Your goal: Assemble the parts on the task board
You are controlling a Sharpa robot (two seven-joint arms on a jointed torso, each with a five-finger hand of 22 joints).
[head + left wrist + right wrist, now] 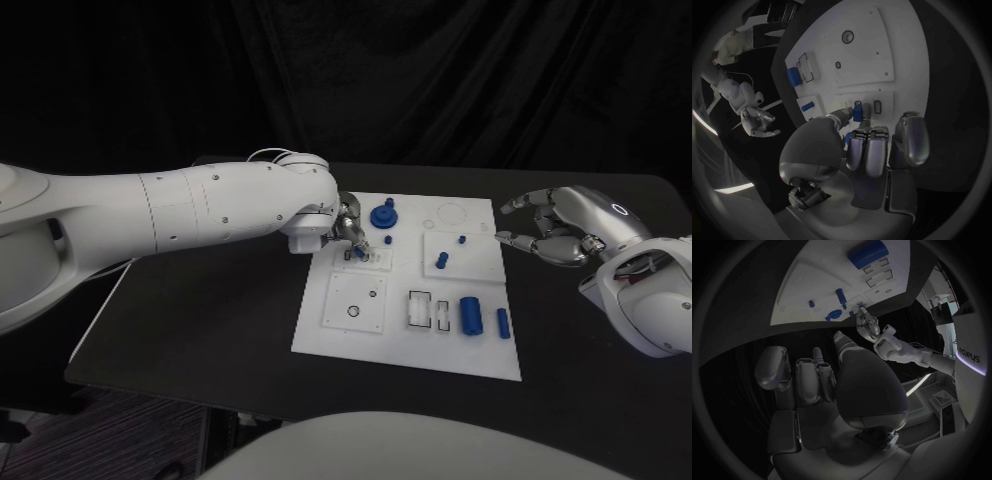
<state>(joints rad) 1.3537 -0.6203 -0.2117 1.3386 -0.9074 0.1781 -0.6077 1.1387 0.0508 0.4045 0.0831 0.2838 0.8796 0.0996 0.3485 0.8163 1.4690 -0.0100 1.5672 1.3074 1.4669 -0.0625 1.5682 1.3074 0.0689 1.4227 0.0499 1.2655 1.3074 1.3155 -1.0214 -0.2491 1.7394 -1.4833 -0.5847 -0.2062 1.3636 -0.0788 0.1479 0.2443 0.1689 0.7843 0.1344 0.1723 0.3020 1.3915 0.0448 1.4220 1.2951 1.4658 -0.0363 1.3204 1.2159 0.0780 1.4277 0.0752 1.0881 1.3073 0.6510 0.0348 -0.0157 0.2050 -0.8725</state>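
I saw a white board (408, 345) lying in the middle of the black desk (202, 320), between my two arms. My left hand (346, 236) was down over the board's upper left part, and its fingertips (856, 114) pinched a small blue peg (857, 110) standing upright at a slot there. Just beside that hand, further from me, a round blue knob (384, 214) stood on the board. Near the middle sat two small blue pins (441, 261), one of them further back. Along the near right part lay a larger blue cylinder (470, 314) and, next to it toward the board's right edge, a thinner blue rod (502, 321), close together but apart. My right hand (555, 238) hovered off the board's right edge, above the desk; its fingers were curled partly inward yet spread from one another, gripping nothing. From the right wrist I could see the cylinder and the left hand at the board's far side.
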